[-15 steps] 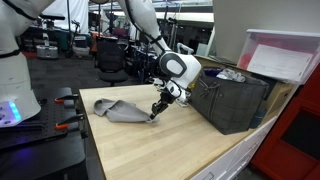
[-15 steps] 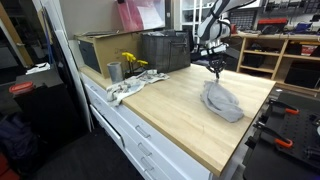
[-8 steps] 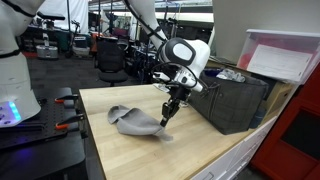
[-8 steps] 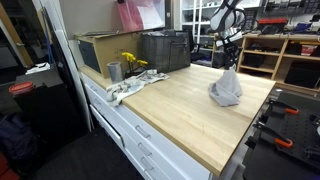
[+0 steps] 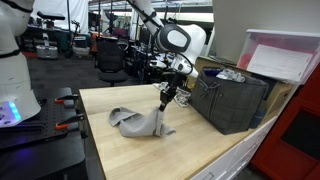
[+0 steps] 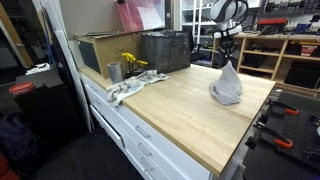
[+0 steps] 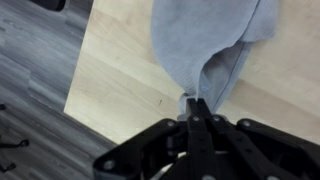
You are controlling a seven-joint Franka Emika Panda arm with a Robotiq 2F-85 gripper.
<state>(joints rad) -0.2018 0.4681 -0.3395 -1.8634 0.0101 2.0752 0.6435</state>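
Observation:
My gripper [image 5: 167, 96] is shut on a corner of a grey cloth [image 5: 140, 122] and holds that corner up above the wooden table [image 5: 120, 150]. The rest of the cloth hangs down and trails on the tabletop. In an exterior view the gripper [image 6: 229, 60] stands over the cloth [image 6: 227, 88], which is drawn up into a peak near the table's far end. In the wrist view the cloth [image 7: 205, 45] hangs from the closed fingertips [image 7: 192, 103] over the tabletop, with the floor off to the left.
A dark grey crate [image 5: 235, 100] stands on the table close beside the gripper; it shows also at the back [image 6: 165, 50]. A cardboard box [image 6: 100, 50], a metal cup [image 6: 115, 71], yellow flowers [image 6: 131, 62] and a rag [image 6: 125, 90] lie along the table edge.
The gripper has risen with the cloth corner in it, and the cloth has gone from lying flat to being pulled up into a peak and dragged toward the crate.

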